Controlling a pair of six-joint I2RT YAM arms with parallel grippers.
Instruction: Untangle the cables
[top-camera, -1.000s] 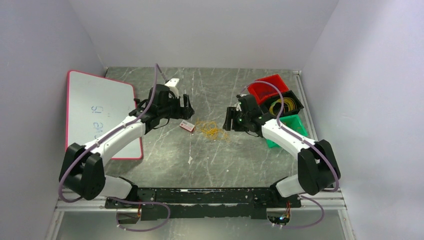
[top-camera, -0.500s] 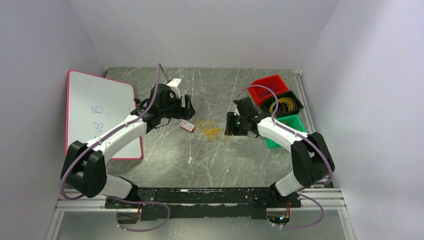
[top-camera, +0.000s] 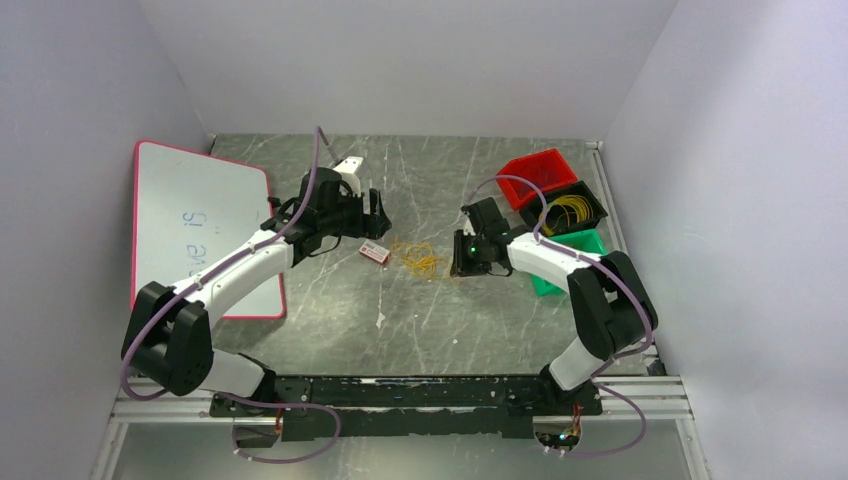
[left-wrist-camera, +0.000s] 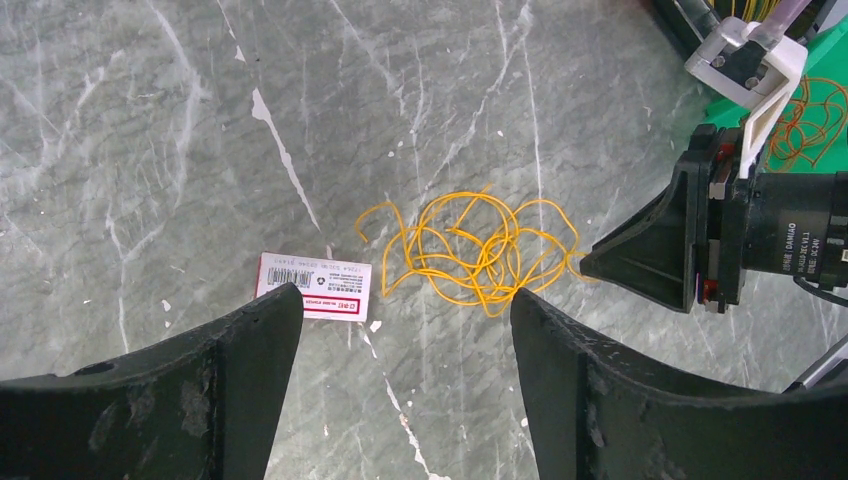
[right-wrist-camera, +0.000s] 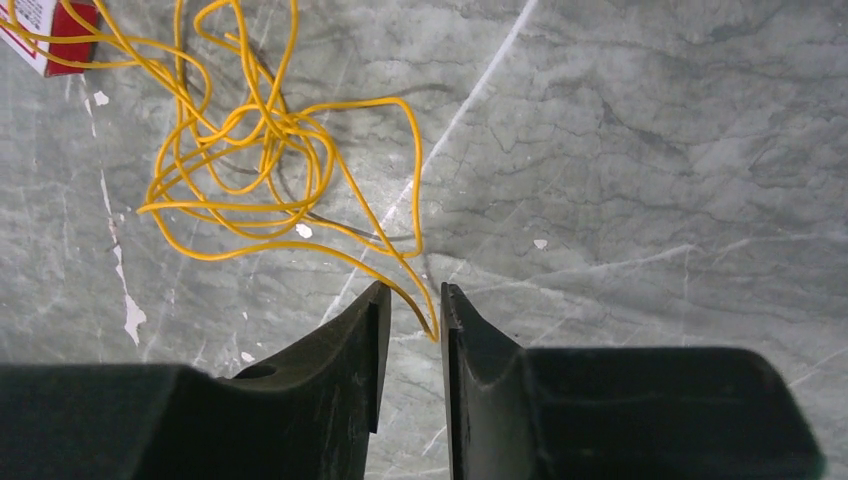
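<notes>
A tangle of thin yellow-orange cables (top-camera: 425, 260) lies on the grey marble table between my two grippers. In the left wrist view the cables (left-wrist-camera: 480, 250) rest just beyond my left gripper (left-wrist-camera: 405, 300), which hovers wide open with nothing between its fingers. The left gripper (top-camera: 375, 215) is up and to the left of the tangle. My right gripper (top-camera: 458, 255) sits at the tangle's right edge. In the right wrist view its jaws stand narrowly apart (right-wrist-camera: 413, 292), and one bent loop of the cables (right-wrist-camera: 260, 150) reaches into the gap beside the right fingertip (right-wrist-camera: 450, 300).
A small white and red card (top-camera: 374, 252) lies left of the tangle. A whiteboard (top-camera: 190, 225) covers the table's left side. At the right stand a red bin (top-camera: 535, 175), a black bin (top-camera: 592, 205) holding coiled yellow wire, and a green bin (top-camera: 580, 245).
The right gripper has come down at the tangle's edge and narrowed its jaws around a cable loop. The left gripper has barely moved.
</notes>
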